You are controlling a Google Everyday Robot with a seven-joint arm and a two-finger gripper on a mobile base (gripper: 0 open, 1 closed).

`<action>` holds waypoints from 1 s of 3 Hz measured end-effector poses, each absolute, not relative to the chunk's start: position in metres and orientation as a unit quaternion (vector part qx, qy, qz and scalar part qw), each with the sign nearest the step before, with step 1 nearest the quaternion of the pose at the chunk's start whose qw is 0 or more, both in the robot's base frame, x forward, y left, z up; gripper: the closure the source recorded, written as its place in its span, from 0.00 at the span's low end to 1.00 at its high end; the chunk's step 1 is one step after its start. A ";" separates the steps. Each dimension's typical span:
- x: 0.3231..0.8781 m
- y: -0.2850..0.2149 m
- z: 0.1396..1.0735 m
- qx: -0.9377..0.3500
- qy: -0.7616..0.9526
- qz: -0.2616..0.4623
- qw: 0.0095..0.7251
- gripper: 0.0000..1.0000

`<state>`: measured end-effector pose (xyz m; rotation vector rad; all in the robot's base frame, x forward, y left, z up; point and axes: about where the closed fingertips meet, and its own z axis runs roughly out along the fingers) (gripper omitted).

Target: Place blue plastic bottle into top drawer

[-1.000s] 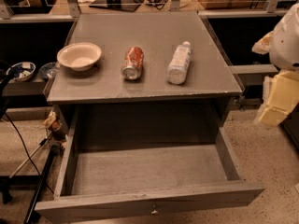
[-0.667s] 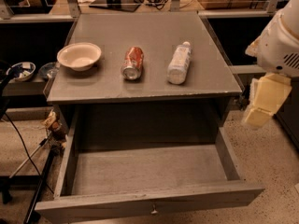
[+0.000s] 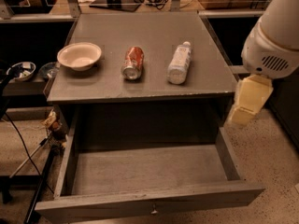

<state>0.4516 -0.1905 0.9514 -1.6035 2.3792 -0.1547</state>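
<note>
Blue plastic bottle (image 3: 179, 63) on tabletop (image 3: 149, 31) | top drawer (image 3: 149, 171) open | gripper (image 3: 245, 107) off tabletop's right edge, grip I cannot tell

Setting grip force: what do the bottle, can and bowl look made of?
Blue plastic bottle: translucent whitish plastic, probably. Can: glossy metal, silvery end. Bowl: matte, pale; ceramic or plastic, unclear. Gripper hangs right of the cabinet.

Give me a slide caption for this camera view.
Gripper hangs right of the open top drawer; blue plastic bottle lies on the cabinet.
</note>
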 end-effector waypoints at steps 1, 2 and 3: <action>0.453 -0.191 0.950 -0.547 0.825 -0.057 0.131 0.00; 0.459 -0.187 0.948 -0.539 0.830 -0.053 0.130 0.00; 0.470 -0.179 0.943 -0.529 0.839 -0.036 0.126 0.00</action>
